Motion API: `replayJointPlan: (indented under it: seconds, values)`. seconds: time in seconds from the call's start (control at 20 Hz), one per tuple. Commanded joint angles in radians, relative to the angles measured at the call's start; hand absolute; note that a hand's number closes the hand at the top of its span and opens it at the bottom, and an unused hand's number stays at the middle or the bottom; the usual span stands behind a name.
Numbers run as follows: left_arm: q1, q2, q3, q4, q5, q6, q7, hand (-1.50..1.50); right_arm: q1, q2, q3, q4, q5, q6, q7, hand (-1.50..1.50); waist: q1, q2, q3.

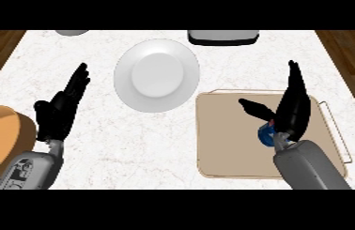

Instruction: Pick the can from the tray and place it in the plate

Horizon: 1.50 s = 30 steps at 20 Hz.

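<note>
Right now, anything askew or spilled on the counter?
Nothing stands out. The white plate lies bare, the tan tray sits flat, and the blue can is on it, mostly hidden under the right hand. No spills.

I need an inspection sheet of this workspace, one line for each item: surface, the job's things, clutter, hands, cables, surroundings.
Surface: white marbled counter, with wooden floor past both sides.
Job's things: white plate holds nothing; beige tray lies to its right; the can shows only as a blue bit under the right wrist, on the tray.
Clutter: orange rounded thing at the left edge; grey thing and a black and white appliance at the far edge.
Hands: left hand open, resting left of the plate; right hand open above the tray, over the can.
Cables: nothing seen.
Surroundings: nothing seen beyond the floor.
</note>
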Motion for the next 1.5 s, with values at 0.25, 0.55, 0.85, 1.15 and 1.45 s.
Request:
replayJointPlan:
  seconds: [0.25,0.55,0.85,1.15,1.45]
  values:
    - [-0.027,-0.010,0.010,0.050,-0.021,0.007,0.008,0.00,-0.092,-0.050,0.003,-0.280,0.245,0.501,0.476,-1.50,-0.019,-0.008,-0.001]
    - [-0.038,-0.012,0.016,0.028,-0.023,0.015,0.022,0.00,-0.077,-0.047,-0.039,-0.367,0.074,0.776,0.620,-1.50,-0.021,-0.009,0.001]
    - [-0.030,-0.032,-0.002,0.023,-0.037,0.022,0.026,0.00,-0.080,-0.029,-0.091,-0.384,-0.005,0.910,0.705,-1.50,-0.007,-0.007,0.002]
    - [-0.027,-0.029,0.010,0.026,-0.013,-0.018,0.024,0.00,-0.069,-0.011,-0.172,-0.385,-0.049,0.964,0.706,-1.50,0.008,-0.002,0.004]
    - [-0.021,-0.047,-0.005,0.019,-0.043,-0.004,0.009,0.00,0.012,0.001,-0.191,-0.403,-0.073,1.022,0.706,-1.50,0.006,0.000,0.004]
